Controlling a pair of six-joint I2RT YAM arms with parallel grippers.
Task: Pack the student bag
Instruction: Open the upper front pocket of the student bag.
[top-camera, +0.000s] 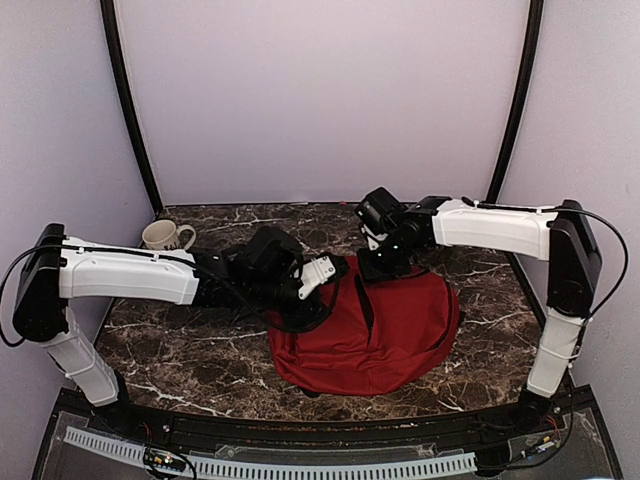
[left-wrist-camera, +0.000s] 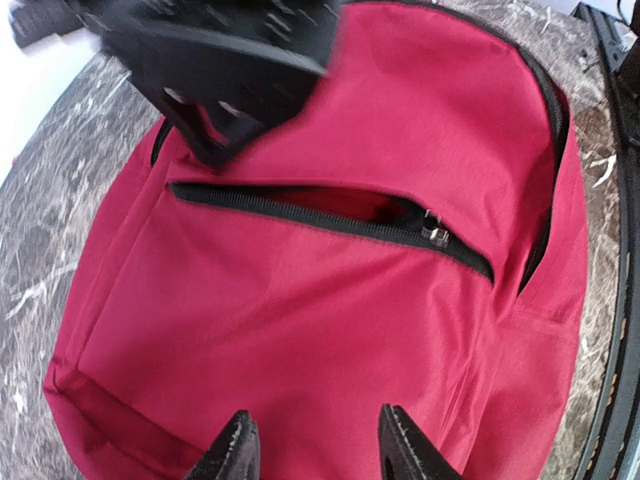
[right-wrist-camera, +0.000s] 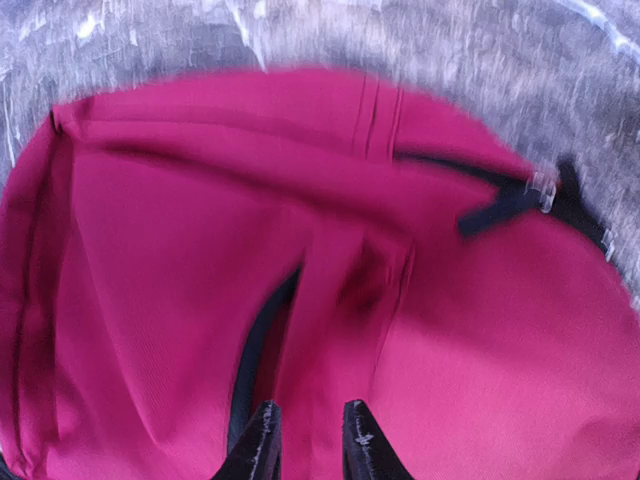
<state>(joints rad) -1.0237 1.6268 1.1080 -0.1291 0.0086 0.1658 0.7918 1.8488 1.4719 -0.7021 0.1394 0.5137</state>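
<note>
Desk (top-camera: 200, 350), dark marble w/ white veins, took up the whole floor of the booth. Student bag (top-camera: 390, 330) lay flat on it, centre to right of centre, front panel up, by far the biggest item. Both arms reached in over it, one from each side.

Left hand (left-wrist-camera: 315, 450) hung over the lower part of the front panel. Its fingers were apart w/ nothing between them, so it was open and empty. Right hand (right-wrist-camera: 308, 440) sat over the other end, near the pocket slit. Its fingers were close together w/ only a thin gap. The view was blurred, and I couldn't tell if a fold of red fabric was pinched there or not.

Mug (top-camera: 165, 236), cream, stood at the back left corner, well apart from the bag. No other loose items showed in any view.

Front pocket zip (left-wrist-camera: 320, 215) was partly undone, w/ a dark slit showing red lining and nothing visible inside. Its metal pull (left-wrist-camera: 433, 225) sat toward one end of the slit.

Progress, as a judgement: early stage. The pocket looked partway open and no item appeared packed. Opening wider, loading whatever goes in and zipping up all seemed left to do.
</note>
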